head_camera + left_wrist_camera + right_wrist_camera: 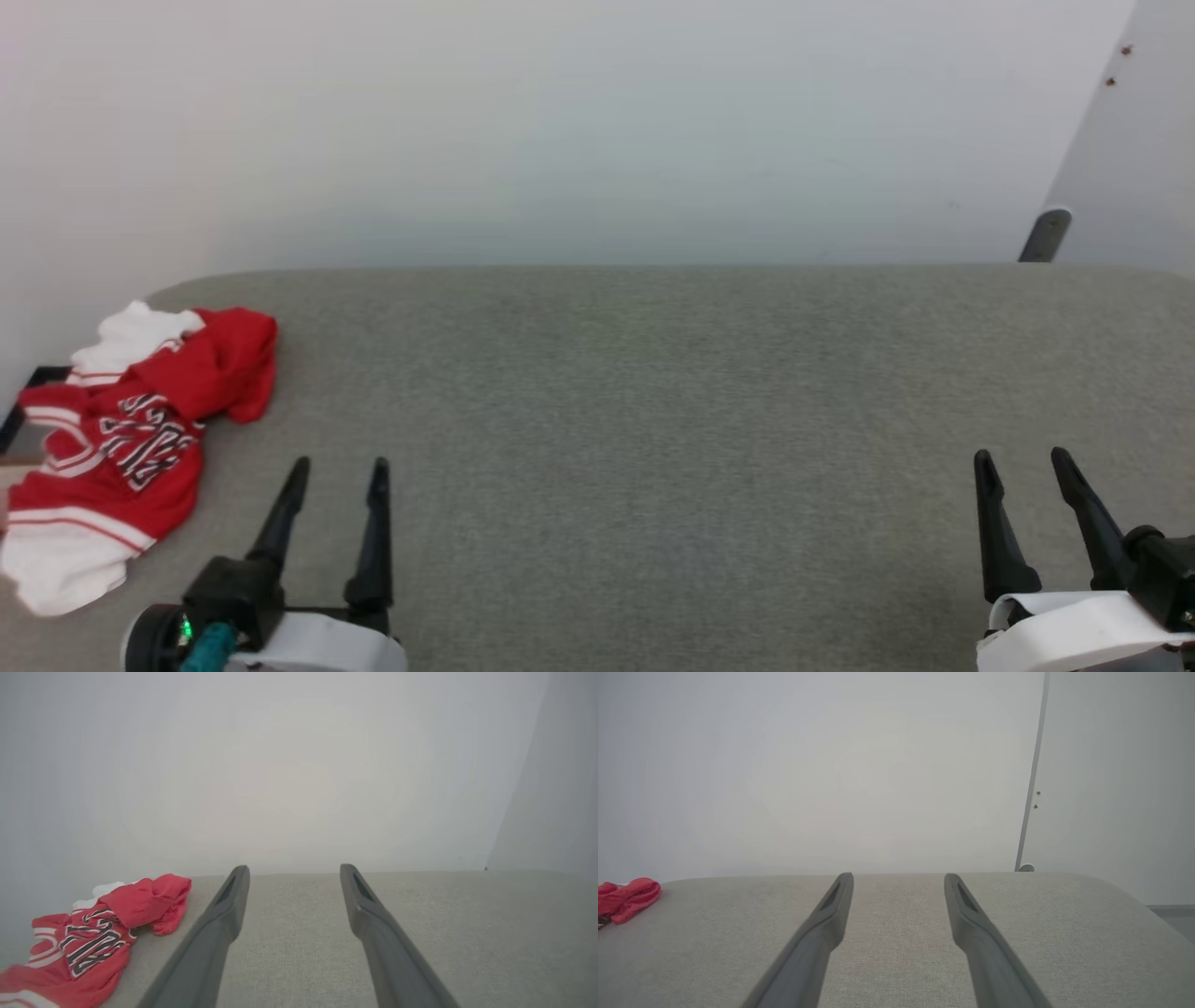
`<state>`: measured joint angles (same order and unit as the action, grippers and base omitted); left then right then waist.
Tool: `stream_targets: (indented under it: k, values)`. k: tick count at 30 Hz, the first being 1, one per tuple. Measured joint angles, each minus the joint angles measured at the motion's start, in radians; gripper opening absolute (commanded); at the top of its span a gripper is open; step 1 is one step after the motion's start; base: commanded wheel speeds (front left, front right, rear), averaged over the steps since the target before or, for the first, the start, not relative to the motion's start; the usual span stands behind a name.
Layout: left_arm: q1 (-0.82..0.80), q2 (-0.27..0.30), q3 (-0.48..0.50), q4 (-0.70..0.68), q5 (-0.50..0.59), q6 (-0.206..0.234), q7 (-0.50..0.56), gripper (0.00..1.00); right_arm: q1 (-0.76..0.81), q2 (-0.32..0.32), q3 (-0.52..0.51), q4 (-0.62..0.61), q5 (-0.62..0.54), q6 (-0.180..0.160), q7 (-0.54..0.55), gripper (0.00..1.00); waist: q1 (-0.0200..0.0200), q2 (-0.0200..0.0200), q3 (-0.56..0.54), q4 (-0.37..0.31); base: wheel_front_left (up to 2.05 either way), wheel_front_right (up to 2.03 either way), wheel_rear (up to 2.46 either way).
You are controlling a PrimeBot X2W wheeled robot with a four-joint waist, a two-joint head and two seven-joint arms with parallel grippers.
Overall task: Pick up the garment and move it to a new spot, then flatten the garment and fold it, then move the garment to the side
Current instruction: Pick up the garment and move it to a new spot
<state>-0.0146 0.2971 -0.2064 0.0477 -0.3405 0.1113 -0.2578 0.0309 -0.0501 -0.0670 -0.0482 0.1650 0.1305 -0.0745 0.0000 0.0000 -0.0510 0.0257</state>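
Head view, pick-up step not yet begun: the red jersey shirt (140, 439) lay crumpled and untouched at the far left edge of the grey counter (653, 420). Near it the left gripper (338, 467) moved above the counter with fingers (280, 523) spread and empty; the right gripper (1022, 459), well apart at the right, was likewise spread. By judgement, the next move called for the left arm to reach leftward, pinch a raised fold of cloth and carry it toward the open middle
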Motion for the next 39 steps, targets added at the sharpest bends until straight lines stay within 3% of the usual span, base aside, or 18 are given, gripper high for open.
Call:
stream_targets:
  k: [5,30,34,39]
  values:
    - [-0.007,-0.005,0.037,0.013,-0.021,0.040,0.022,1.00,0.003,0.000,0.016,-0.004,0.001,0.000,0.010,1.00,0.0000,0.0000,-0.006,0.043,0.00,0.00,0.00]
    - [-0.022,0.007,0.073,-0.016,-0.046,0.100,0.062,1.00,-0.049,0.000,0.139,0.041,0.023,0.000,0.018,1.00,0.0000,0.0000,-0.032,0.423,0.00,0.00,0.00]
    - [-0.060,0.001,0.076,-0.012,-0.076,0.089,0.075,1.00,-0.058,0.000,0.137,0.041,0.016,0.000,0.024,1.00,0.0000,0.0000,-0.017,0.451,0.00,0.00,0.00]
    - [-0.168,0.013,0.058,0.026,-0.131,0.022,0.164,1.00,-0.058,-0.001,0.128,0.019,-0.009,0.000,0.050,1.00,0.0000,0.0000,0.013,0.468,0.00,0.00,0.00]
